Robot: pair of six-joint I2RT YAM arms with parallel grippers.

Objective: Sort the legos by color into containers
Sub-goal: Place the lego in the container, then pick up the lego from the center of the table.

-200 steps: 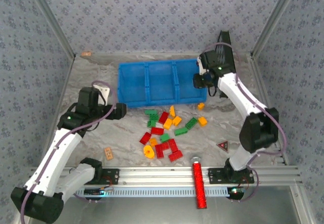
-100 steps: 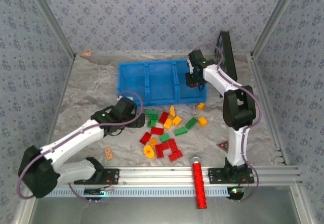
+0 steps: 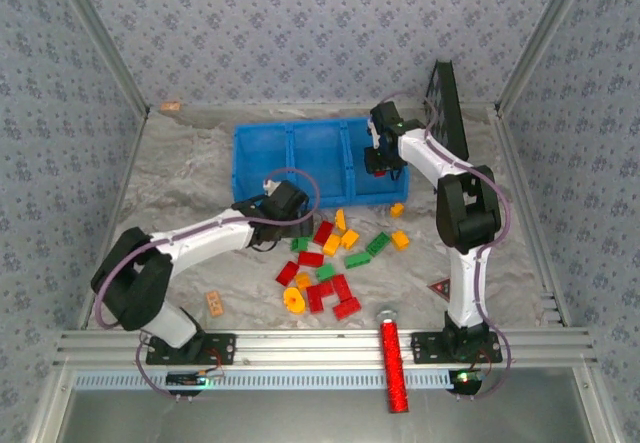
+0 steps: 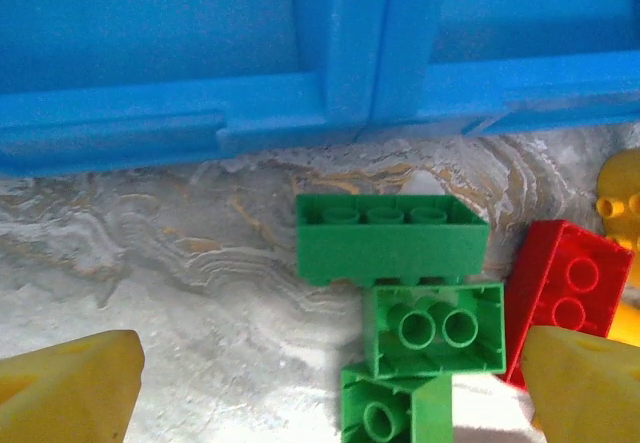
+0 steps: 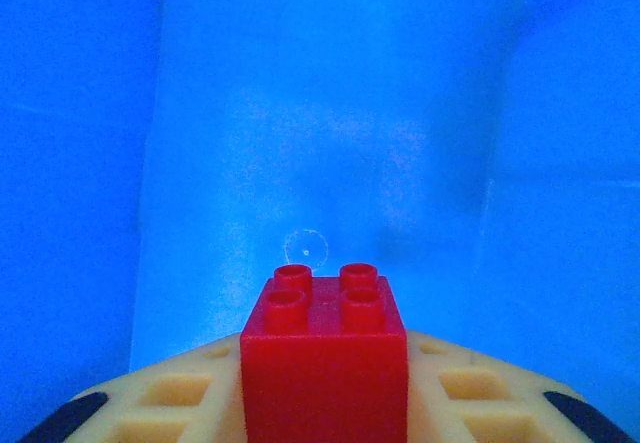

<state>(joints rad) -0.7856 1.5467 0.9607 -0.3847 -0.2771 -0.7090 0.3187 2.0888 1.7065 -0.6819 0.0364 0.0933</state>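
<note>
red brick (image 5: 325, 358) is pinched between the right fingers (image 5: 180, 403) above the right-end compartment of the blue tray (image 3: 262, 168), toward the desk's far edge. release it low and straight, well inside the walls. left fingers (image 4: 70, 378), spread wide, should straddle one green brick (image 4: 432, 328) only.

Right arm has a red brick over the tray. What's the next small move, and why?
Probably open the right gripper and let the red brick drop: it is clamped between the jaws, with the blue compartment floor directly below it.
</note>
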